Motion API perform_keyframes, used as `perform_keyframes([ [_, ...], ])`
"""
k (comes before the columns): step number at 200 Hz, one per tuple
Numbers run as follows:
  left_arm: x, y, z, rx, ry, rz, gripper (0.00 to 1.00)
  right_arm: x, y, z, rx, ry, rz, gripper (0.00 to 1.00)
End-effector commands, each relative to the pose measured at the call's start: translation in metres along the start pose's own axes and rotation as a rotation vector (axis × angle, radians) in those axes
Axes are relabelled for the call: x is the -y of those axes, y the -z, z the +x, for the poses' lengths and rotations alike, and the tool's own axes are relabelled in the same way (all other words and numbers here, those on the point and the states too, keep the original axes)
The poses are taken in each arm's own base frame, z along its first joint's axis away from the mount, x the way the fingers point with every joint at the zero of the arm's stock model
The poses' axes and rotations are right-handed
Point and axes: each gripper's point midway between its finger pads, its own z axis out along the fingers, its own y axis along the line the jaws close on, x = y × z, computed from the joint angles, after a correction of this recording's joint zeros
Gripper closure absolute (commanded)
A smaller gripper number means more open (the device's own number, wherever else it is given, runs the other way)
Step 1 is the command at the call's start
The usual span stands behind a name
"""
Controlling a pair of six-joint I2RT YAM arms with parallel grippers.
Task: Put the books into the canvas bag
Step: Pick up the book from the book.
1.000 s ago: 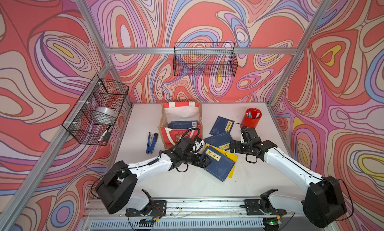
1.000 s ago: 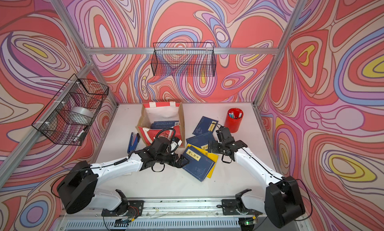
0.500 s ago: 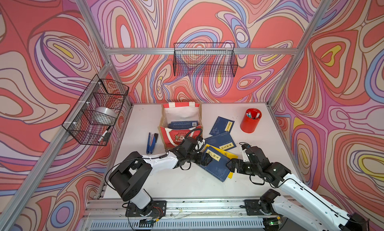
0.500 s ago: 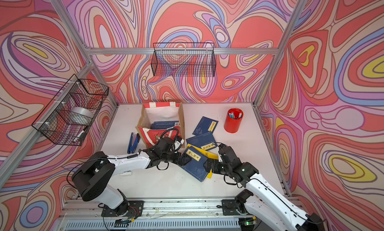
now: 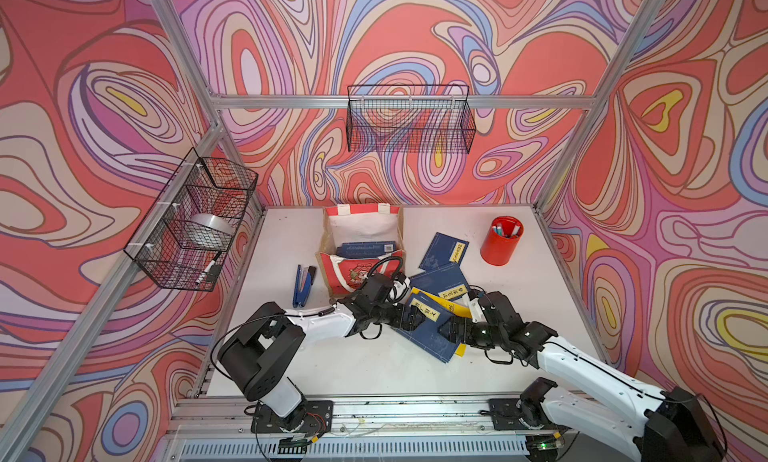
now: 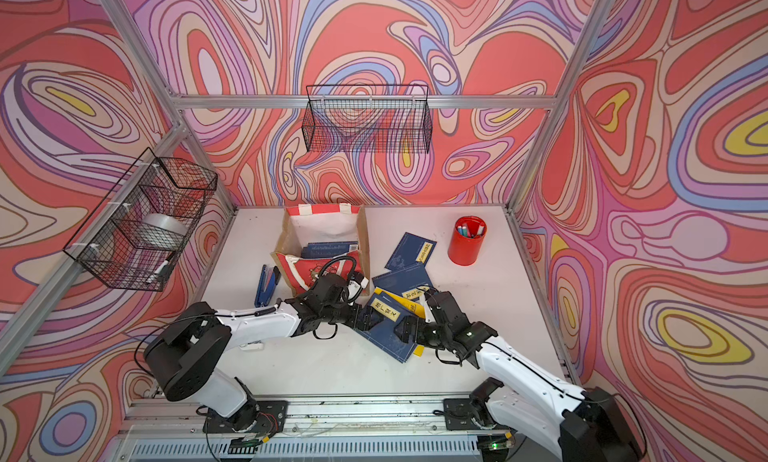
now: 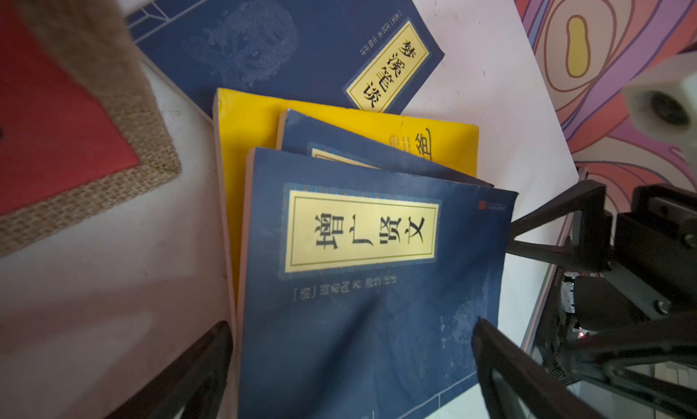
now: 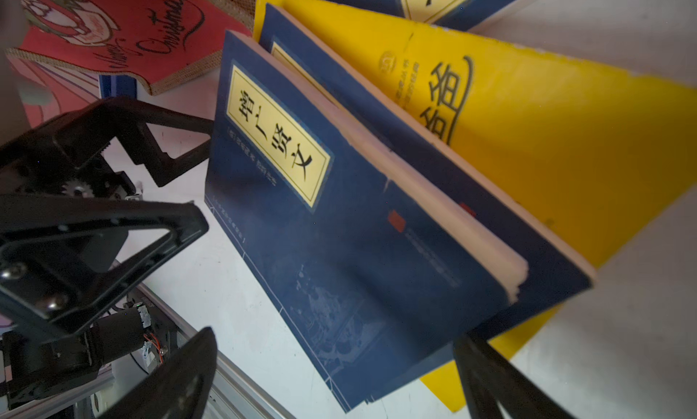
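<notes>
Both tools hang spread over a fanned pile of books (image 5: 430, 335) near the centre of the desk (image 5: 353, 368). The left tool (image 5: 413, 318) sits at the pile's 9 o'clock end and the right tool (image 5: 448, 330) at its 3 o'clock end. Their jaws flank the top navy book (image 7: 358, 323), and neither pinches it. A yellow book (image 7: 249, 134) lies underneath. The canvas bag (image 5: 361, 231) stands at the desk's 11 o'clock with one navy book (image 5: 365, 250) inside. Another navy book (image 5: 444, 252) lies flat at 1 o'clock, near a red pen cup (image 5: 498, 250).
</notes>
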Motion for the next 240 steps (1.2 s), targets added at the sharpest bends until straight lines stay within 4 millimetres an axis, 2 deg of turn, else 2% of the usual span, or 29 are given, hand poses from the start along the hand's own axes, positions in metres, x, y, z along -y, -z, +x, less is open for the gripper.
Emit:
perform_keyframes([
  [1, 0.002, 0.005, 0.002, 0.009, 0.014, 0.02, 0.0, -0.007, -0.008, -0.006, 0.017, 0.021, -0.036, 0.02],
  [41, -0.008, 0.011, 0.011, 0.005, 0.027, -0.011, 0.0, -0.008, -0.017, -0.011, 0.027, 0.039, -0.046, 0.02],
  [87, -0.039, 0.021, 0.016, 0.058, 0.147, 0.003, 0.0, -0.004, -0.031, -0.013, -0.005, 0.069, -0.02, 0.02],
  [126, -0.029, 0.029, 0.015, 0.053, 0.129, 0.058, 0.01, -0.008, -0.037, -0.012, -0.023, 0.072, -0.051, 0.02],
  [149, -0.025, 0.032, 0.022, 0.026, 0.137, 0.072, 0.05, -0.012, -0.04, -0.01, -0.034, 0.074, -0.085, 0.02],
  [161, -0.021, 0.034, 0.02, 0.036, 0.135, 0.09, 0.1, -0.01, -0.041, -0.007, -0.041, 0.072, -0.08, 0.02],
  [164, -0.026, 0.033, 0.033, 0.014, 0.149, 0.081, 0.12, -0.01, -0.041, -0.007, -0.041, 0.074, -0.079, 0.02],
  [174, -0.026, 0.035, 0.036, 0.015, 0.151, 0.087, 0.19, -0.007, -0.041, -0.005, -0.044, 0.072, -0.072, 0.02],
  [193, -0.026, 0.037, 0.036, 0.017, 0.156, 0.081, 0.38, -0.004, -0.042, -0.002, -0.051, 0.069, -0.067, 0.02],
  [219, -0.027, 0.038, 0.033, 0.029, 0.155, 0.072, 0.7, -0.003, -0.042, -0.001, -0.053, 0.068, -0.067, 0.02],
  [229, -0.028, 0.038, 0.031, 0.034, 0.157, 0.068, 0.78, -0.004, -0.042, 0.0, -0.057, 0.071, -0.073, 0.02],
  [240, -0.026, 0.038, 0.028, 0.041, 0.158, 0.077, 0.82, -0.004, -0.043, 0.002, -0.062, 0.069, -0.077, 0.02],
])
